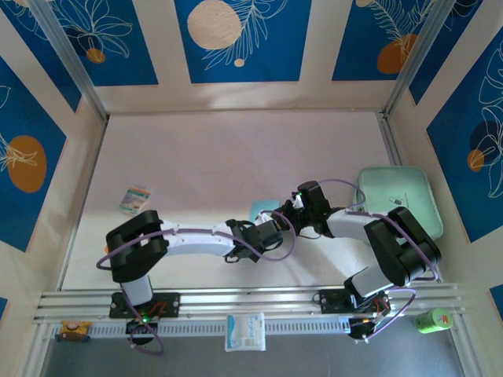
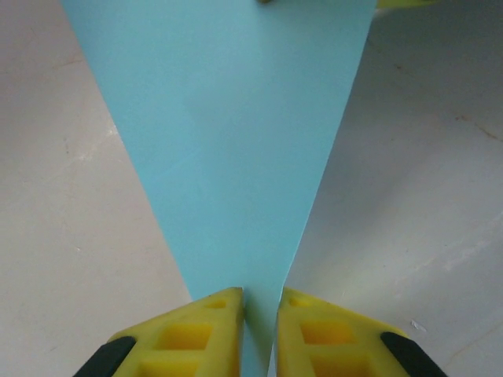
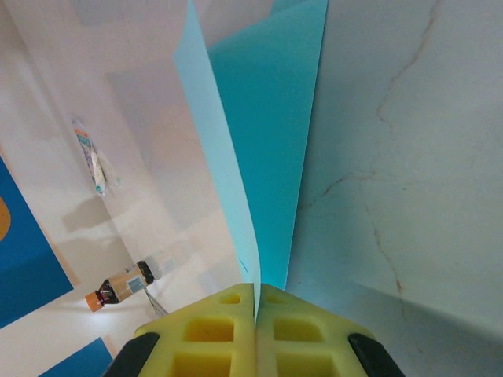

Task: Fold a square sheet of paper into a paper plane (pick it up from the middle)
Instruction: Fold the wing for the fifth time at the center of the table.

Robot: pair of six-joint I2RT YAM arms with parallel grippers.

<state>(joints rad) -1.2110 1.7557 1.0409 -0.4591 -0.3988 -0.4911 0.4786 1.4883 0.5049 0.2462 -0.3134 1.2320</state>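
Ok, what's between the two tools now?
The square sheet of paper, per the top view; the right tool is shut on it; its narrow end sits between the fingers of the left tool.

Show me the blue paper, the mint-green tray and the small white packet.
blue paper (image 2: 236,141): left wrist view, its flat middle.
mint-green tray (image 1: 397,192): top external view, its bare floor.
small white packet (image 1: 134,199): top external view, its middle.

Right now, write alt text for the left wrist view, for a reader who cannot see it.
A light blue sheet of paper tapers toward the camera over a pale table, its narrow end set between the yellow fingers of the left gripper, which stand a slit apart.
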